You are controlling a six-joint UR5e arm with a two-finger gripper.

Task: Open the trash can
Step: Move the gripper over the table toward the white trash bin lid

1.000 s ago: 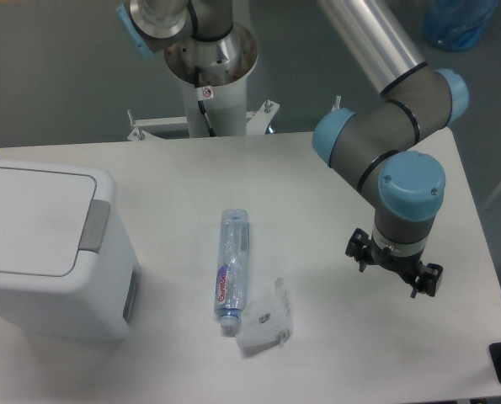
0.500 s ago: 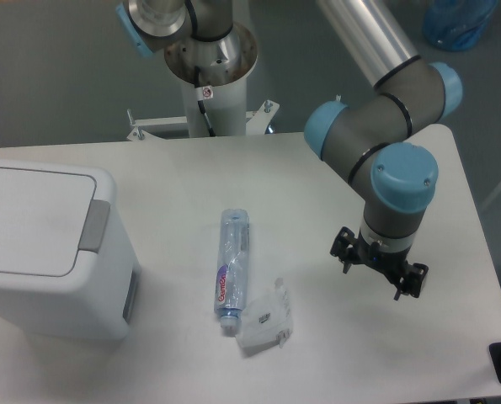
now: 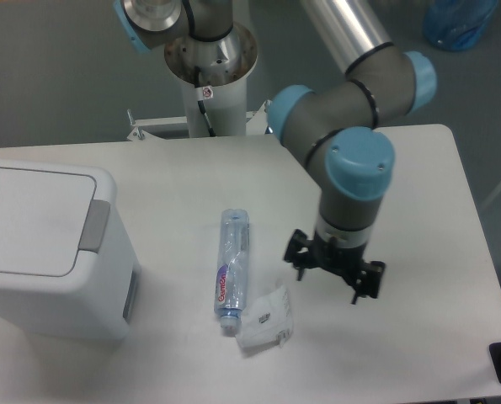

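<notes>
The trash can (image 3: 56, 290) is a big white boxy bin at the table's left edge. Its flat lid (image 3: 27, 219) lies down shut, and the grey push bar (image 3: 94, 225) runs along the lid's right edge. My gripper (image 3: 334, 271) hangs over the table's middle right, pointing down, well to the right of the bin and apart from it. Its black body and both fingers show from above. The fingertips show, and the jaws stand wide open. Nothing shows in it.
A clear plastic bottle (image 3: 231, 269) lies on the white table (image 3: 418, 194) between the bin and my gripper. A crumpled clear wrapper (image 3: 267, 320) sits just right of the bottle's cap end, left of the gripper. The arm's base column (image 3: 210, 67) stands at the back.
The arm has swung left across the table, carrying my gripper from near the right edge towards the bottle and wrapper. The bin, bottle and wrapper have not moved.
</notes>
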